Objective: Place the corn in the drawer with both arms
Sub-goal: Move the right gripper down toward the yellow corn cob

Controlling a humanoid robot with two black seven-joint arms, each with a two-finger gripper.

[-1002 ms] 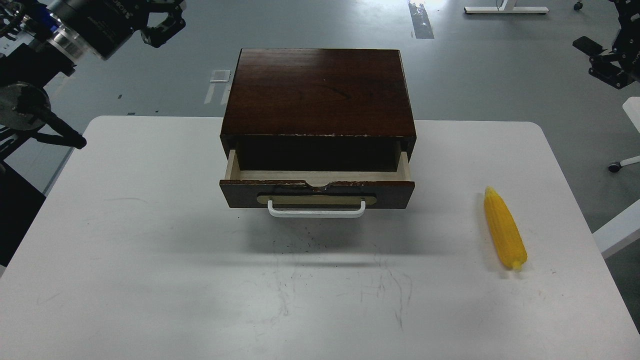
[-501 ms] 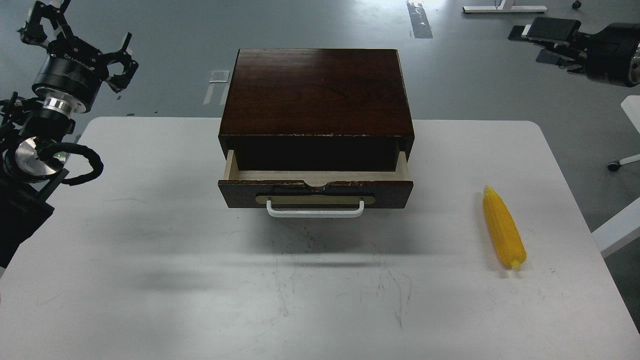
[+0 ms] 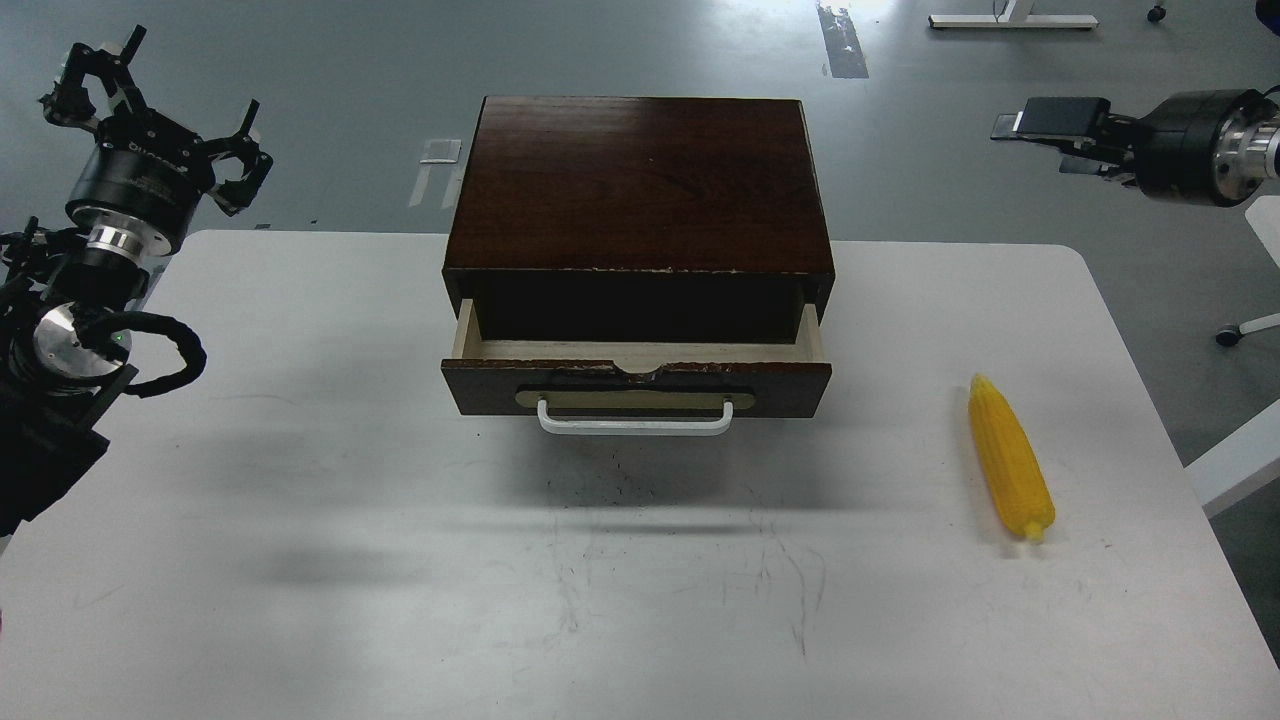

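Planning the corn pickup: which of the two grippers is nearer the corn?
The right gripper, up beyond the table's far right corner, on the same side as the corn. The left gripper is across the table, left of the drawer.

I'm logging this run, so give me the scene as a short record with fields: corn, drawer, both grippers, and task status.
corn: lying loose on the white table, right of the box, tapered tip pointing away
drawer: partly pulled open, nothing visible inside
left gripper: raised off the table's far left corner, fingers spread, empty
right gripper: far right, above the floor, seen side-on, state unclear
status: corn not yet picked up
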